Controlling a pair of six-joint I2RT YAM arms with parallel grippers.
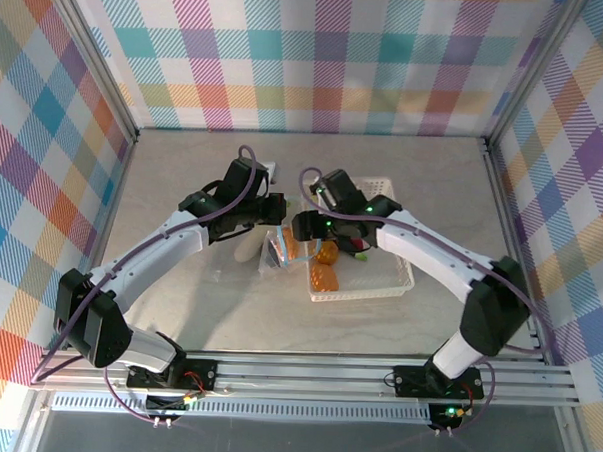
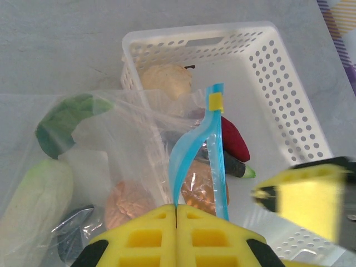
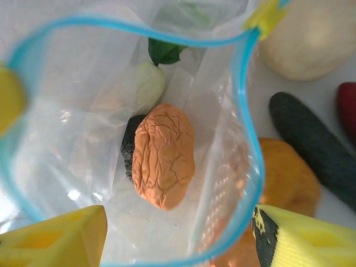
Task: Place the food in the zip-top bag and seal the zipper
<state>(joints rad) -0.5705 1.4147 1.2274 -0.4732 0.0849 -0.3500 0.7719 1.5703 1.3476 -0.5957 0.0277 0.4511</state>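
Near the middle of the surface [image 1: 238,313], both arms bend inward and meet at the left end of the white basket [image 2: 278,83]. The left gripper [image 2: 176,214] is pressed shut, pinching the zipper [image 2: 216,139] of the zip-top bag [image 2: 111,128], which lies just beside the basket. The right gripper [image 3: 178,233] stands wide apart over the bag's open mouth, holding nothing. Inside the bag are an orange bread piece [image 3: 164,161] and a black lump [image 3: 130,147]; a white radish [image 3: 142,83] lies outside, on the table. The basket keeps a tan piece [image 2: 165,80] and a dark eggplant [image 3: 311,139].

Layout: bag [image 2: 125,119] left of basket [image 1: 363,297], on table [image 1: 183,181].
In bag: bread piece [image 3: 163,161], lump [image 3: 130,146]; radish on table; other foods [image 2: 164,80] in basket.
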